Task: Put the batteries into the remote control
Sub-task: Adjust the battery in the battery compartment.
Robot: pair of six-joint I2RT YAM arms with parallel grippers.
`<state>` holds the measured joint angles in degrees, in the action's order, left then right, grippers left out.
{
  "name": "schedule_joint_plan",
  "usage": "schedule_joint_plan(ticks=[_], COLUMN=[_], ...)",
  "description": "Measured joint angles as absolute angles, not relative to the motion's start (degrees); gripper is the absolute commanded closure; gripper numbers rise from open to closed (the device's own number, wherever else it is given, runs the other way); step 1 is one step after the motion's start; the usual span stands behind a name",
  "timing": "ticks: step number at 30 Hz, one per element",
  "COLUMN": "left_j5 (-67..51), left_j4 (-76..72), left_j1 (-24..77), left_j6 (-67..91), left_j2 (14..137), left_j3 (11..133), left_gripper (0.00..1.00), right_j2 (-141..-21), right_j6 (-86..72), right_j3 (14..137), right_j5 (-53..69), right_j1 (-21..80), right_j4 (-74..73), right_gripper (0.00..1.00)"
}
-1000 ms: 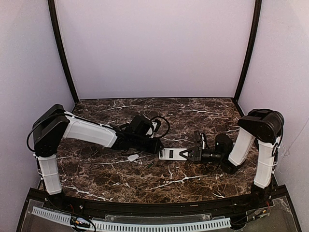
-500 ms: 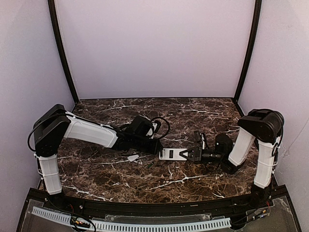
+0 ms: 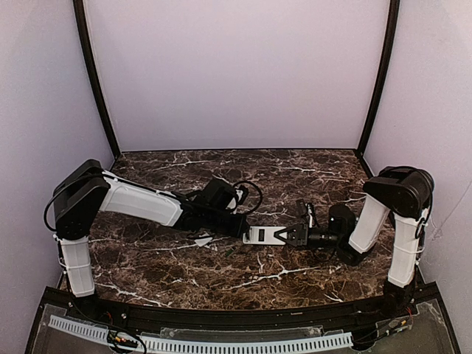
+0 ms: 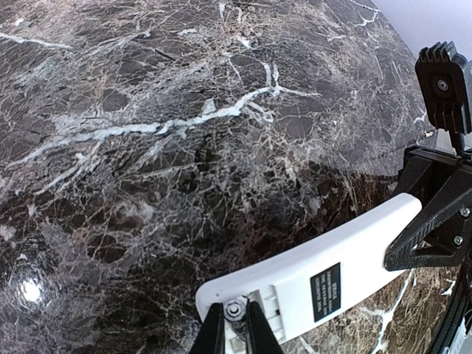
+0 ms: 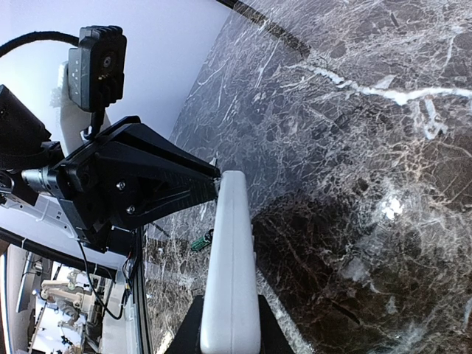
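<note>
Frankly, my left gripper (image 4: 235, 324) pinched a battery (image 4: 234, 309) at the remote (image 4: 324, 274), which my right gripper (image 3: 296, 235) clamped; slight misalignment could jam it.

The table (image 4: 147, 110) is glossy dark marble with white veins, the remote control (image 4: 361, 247) smooth white plastic.

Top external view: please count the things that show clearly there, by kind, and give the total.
Robot arms: 2 (left arm, right arm)
Remote control: 1
Small white piece lying on the marble: 1
Total clearly seen: 4
</note>
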<state>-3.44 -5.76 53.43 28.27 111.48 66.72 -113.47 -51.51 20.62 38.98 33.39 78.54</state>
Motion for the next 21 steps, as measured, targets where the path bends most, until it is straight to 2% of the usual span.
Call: schedule_joint_plan(ticks=[14, 21], left_j5=[0.54, 2.39], left_j4=[-3.14, -2.04], left_j1=[55.09, 55.31], left_j6=[25.63, 23.83], left_j2=[112.12, 112.05], left_j3=[68.55, 69.65], left_gripper=[0.99, 0.99], right_j2=[-113.47, -113.47], right_j6=[-51.86, -51.7], right_j3=[20.73, 20.78], right_j5=[38.96, 39.09], right_j1=[33.39, 33.41], right_j4=[78.26, 78.24], right_gripper=[1.0, 1.0])
